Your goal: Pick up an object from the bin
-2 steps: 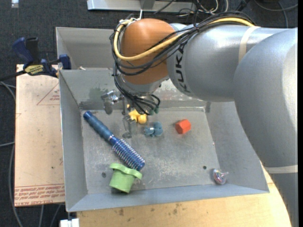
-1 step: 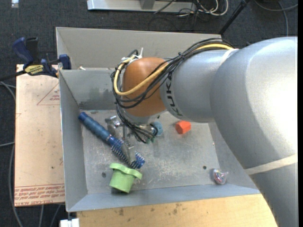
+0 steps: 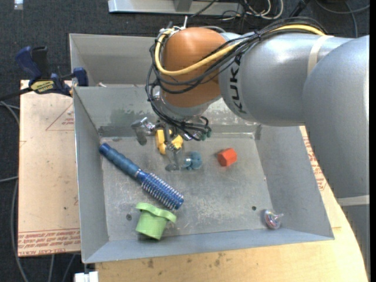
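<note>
Under orange cover (image 3: pixel 191 63), half-hidden end effector (image 3: pixel 166 141), seemingly just beside small blue thing (image 3: pixel 191 161); opening indiscernible.

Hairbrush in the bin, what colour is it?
The hairbrush is blue, seen in the camera view.

Dark, perhaps carpeted floor (image 3: pixel 88 4) with black cables (image 3: pixel 258 4) strewn behind.

One high camera over the bin (image 3: pixel 223 200), slightly oblique from 6 o'clock, close, arm (image 3: pixel 294 75) from 3 o'clock.
</note>
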You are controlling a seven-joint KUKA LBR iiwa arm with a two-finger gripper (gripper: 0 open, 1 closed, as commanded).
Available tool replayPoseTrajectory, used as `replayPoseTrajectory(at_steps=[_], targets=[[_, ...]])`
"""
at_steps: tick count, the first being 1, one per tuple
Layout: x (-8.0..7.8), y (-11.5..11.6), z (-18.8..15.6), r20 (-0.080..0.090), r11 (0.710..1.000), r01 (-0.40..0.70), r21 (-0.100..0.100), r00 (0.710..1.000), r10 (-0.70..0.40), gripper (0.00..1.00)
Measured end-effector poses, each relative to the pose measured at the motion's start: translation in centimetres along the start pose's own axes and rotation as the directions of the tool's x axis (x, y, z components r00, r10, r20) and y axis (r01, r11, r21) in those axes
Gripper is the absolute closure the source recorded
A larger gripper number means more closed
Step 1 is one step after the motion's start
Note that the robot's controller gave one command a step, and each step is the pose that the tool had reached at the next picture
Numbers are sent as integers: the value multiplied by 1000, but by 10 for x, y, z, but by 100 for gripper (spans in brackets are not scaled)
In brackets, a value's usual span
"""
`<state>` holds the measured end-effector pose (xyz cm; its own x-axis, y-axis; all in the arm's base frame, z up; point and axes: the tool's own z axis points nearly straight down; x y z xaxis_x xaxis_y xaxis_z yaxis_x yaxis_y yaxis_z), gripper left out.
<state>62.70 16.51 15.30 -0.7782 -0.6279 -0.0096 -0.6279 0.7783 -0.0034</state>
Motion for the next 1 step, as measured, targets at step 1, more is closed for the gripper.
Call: replayPoseTrajectory(at_steps=[1], targets=[[46,1,53,-12,980,-200,-3,980,200,0]])
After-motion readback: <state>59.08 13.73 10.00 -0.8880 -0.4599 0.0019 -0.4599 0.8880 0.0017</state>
